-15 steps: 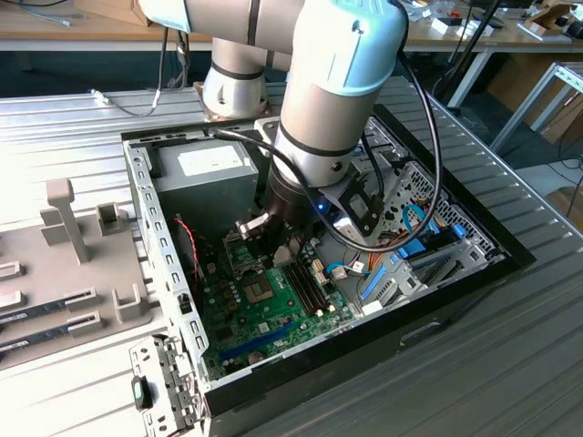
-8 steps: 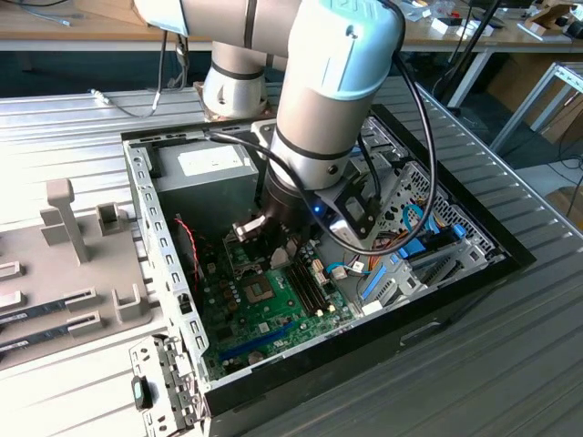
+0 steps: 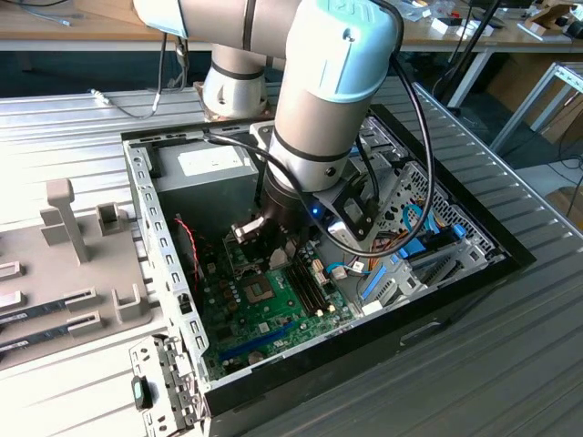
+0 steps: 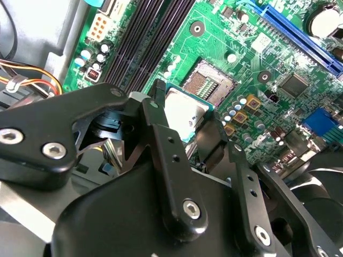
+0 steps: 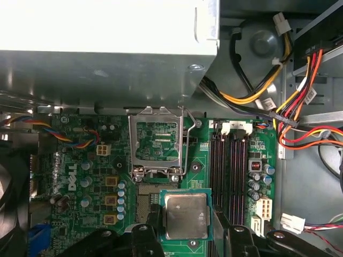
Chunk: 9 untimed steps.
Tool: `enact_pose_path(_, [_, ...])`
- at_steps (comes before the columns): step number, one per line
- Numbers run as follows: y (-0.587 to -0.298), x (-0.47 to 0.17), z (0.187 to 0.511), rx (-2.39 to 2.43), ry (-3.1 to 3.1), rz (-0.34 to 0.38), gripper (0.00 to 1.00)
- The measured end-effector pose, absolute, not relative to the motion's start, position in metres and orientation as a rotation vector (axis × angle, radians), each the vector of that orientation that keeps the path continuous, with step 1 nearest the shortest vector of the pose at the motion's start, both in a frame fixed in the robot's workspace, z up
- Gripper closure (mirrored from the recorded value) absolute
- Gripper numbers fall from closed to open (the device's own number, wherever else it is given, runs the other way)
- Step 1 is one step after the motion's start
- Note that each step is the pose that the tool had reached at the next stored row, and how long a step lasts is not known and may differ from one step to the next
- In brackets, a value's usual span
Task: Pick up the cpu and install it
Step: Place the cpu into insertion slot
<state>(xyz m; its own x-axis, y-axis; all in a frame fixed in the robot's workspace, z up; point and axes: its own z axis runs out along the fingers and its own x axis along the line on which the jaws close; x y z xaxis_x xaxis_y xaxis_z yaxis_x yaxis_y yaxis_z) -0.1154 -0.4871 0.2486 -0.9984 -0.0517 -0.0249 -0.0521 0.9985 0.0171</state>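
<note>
Transfer stage: I hold the cpu (image 5: 186, 216) pinched at opposite edges between the fingers (image 5: 221, 227) of the gripper (image 5: 186, 233). It hangs close above the motherboard (image 5: 86, 160) and partly over the open socket (image 4: 209, 83), whose load plate (image 5: 156, 140) stands raised. Seating, I judge, calls for squaring the chip to the socket frame and a level, gentle descent.
</note>
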Motion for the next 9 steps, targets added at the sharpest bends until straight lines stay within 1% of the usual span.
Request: enact_pose_path(9, [-0.4871,-0.1161,0.2464,-0.081,3.116,0.028,0.53])
